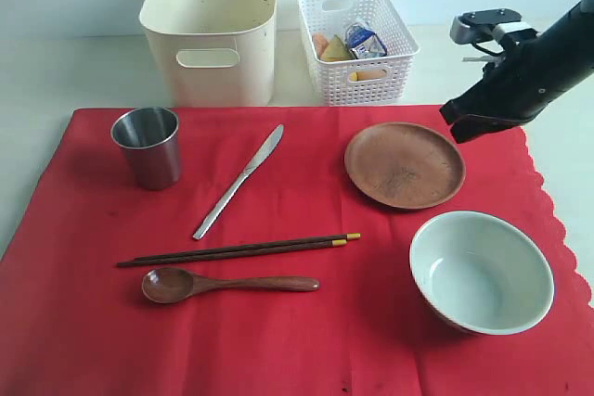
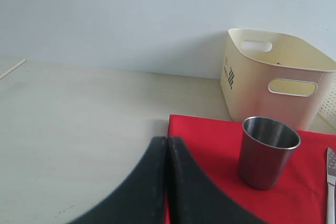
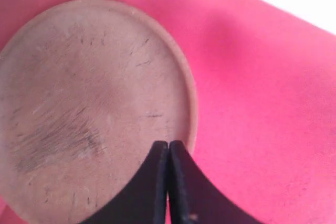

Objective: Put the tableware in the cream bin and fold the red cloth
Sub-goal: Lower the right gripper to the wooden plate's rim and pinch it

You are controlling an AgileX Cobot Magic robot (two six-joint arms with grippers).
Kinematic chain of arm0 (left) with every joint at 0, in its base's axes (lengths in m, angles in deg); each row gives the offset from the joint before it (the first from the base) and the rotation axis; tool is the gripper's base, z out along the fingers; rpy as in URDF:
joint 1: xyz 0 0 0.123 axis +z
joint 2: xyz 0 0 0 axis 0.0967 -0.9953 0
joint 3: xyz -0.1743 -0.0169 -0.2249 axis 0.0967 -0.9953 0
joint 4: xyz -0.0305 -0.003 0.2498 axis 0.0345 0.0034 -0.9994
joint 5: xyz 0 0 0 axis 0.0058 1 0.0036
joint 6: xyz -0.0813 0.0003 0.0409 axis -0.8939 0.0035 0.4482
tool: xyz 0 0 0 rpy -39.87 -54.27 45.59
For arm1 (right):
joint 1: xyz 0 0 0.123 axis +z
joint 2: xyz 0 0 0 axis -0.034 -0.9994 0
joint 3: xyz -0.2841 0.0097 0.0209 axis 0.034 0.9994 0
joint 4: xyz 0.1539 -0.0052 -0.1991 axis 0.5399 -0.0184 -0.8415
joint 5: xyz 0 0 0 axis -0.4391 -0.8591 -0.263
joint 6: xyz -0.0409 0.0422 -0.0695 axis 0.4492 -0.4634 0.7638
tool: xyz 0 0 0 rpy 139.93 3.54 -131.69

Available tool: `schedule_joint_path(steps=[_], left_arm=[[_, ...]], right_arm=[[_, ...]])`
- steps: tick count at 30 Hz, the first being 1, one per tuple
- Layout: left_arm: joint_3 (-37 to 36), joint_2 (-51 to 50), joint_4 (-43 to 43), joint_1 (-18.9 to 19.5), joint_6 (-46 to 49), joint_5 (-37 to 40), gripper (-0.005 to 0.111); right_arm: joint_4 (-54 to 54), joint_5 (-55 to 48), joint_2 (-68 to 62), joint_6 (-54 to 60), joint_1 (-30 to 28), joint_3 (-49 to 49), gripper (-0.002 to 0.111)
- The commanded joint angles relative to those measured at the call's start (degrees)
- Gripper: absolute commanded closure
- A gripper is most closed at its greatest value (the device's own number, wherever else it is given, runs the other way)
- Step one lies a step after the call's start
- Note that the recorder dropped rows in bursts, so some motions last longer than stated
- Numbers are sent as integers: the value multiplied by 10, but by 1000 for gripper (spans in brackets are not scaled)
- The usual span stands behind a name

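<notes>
The red cloth (image 1: 297,303) lies flat, carrying the steel cup (image 1: 148,146), silver knife (image 1: 239,181), chopsticks (image 1: 239,249), wooden spoon (image 1: 223,284), brown plate (image 1: 405,164) and pale green bowl (image 1: 481,271). The cream bin (image 1: 213,28) stands behind the cloth, apparently with nothing in it. My right gripper (image 3: 168,144) is shut and empty, hovering over the plate's (image 3: 89,108) right rim; its arm (image 1: 520,76) reaches in from the right. My left gripper (image 2: 167,140) is shut and empty by the cloth's (image 2: 210,140) near-left side, facing the cup (image 2: 266,152) and bin (image 2: 275,74). It does not show in the exterior view.
A white lattice basket (image 1: 356,42) holding a milk carton (image 1: 365,41) and food items stands right of the bin. The cloth's scalloped edge (image 1: 557,220) runs along the right side. Pale tabletop (image 2: 79,124) surrounds the cloth.
</notes>
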Motion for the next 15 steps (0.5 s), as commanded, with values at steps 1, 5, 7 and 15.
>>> schedule_joint_path(steps=[1, 5, 7, 15], left_arm=[[0, 4, 3, 1, 1, -2, 104], [0, 4, 3, 1, 1, -2, 104], [0, 4, 3, 1, 1, -2, 104], [0, 4, 3, 1, 1, -2, 104]], right_arm=[[-4, 57, -1, -40, -5, -5, 94], [-11, 69, -1, -40, -5, -5, 69], [-9, 63, -1, -39, -5, -5, 58], [-7, 32, -39, -18, -5, -5, 48]])
